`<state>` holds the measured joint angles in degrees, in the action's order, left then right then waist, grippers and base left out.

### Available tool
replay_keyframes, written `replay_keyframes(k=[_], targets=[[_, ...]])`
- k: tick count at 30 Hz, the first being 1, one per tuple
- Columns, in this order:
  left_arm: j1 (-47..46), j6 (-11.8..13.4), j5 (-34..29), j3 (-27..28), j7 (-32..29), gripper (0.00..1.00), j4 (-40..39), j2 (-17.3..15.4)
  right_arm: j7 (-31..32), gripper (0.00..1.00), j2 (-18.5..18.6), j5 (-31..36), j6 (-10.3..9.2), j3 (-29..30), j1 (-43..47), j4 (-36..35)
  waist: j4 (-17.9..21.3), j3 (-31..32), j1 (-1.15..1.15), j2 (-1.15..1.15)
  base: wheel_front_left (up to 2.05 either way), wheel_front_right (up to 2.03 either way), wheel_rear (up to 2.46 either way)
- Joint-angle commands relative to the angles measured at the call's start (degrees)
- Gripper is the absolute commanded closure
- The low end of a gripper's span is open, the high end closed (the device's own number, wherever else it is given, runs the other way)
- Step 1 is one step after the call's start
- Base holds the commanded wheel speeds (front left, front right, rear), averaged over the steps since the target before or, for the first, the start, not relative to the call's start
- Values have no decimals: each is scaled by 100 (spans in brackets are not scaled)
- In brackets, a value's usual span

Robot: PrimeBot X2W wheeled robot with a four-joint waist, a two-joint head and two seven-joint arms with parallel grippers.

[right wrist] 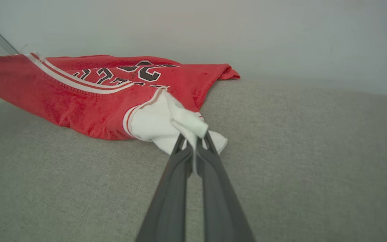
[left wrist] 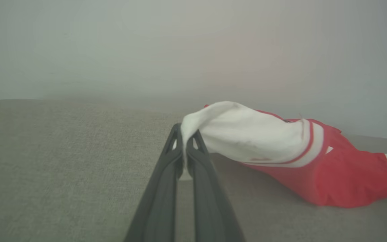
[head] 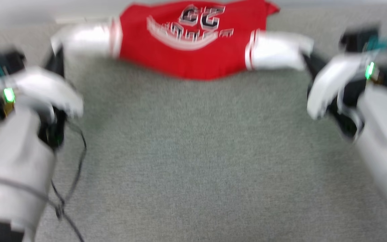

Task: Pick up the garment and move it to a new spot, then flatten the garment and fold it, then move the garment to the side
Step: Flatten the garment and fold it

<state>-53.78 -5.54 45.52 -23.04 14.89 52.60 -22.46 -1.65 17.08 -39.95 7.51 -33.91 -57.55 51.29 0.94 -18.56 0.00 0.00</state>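
A black two-digit number (head: 200,18) outlined in white stands on the chest of the red garment (head: 193,57), which lies by the far edge of the grey fabric surface (head: 193,151). Upside down and blurred in the head view, it looks like 23, though the second digit is unsure. An arched line of white-edged lettering (head: 188,33) beside it cannot be read. The right wrist view shows the number (right wrist: 146,72) at a slant, partly creased.

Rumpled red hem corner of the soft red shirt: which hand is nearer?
Right. The right hand grips the white sleeve nearest that corner; the left hand holds the far sleeve.
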Motion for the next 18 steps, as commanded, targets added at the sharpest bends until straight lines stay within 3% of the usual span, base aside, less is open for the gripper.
replay_keyframes(k=[1, 10, 13, 14, 18], targets=[[417, 62, 19, 57, 34, 100, -163, -40, 49, 100, 109, -29, -4, -97, 387, -112, -5, 498, 0, 0, 0, 0, 0], [2948, 633, 217, 318, 6, 100, -1649, -177, 46, 100, 561, -292, -4, -115, 2479, -1085, -42, 1245, 0, 0, 0, 0, 0], [3792, 977, 322, 391, -102, 100, -2311, -275, 58, 100, 630, -306, -4, 125, 3207, -1467, -25, 1402, 0, 0, 0, 0, 0], [4306, 1250, 399, 473, -171, 100, -2766, -379, 96, 100, 703, -245, -3, 346, 3637, -1743, -21, 1494, 0, 0, 0, 0, 0], [5301, 1785, 488, 611, -366, 100, -3795, -607, 342, 100, 756, -70, -4, 848, 4539, -2379, -21, 1639, 0, 0, 0, 0, 0]])
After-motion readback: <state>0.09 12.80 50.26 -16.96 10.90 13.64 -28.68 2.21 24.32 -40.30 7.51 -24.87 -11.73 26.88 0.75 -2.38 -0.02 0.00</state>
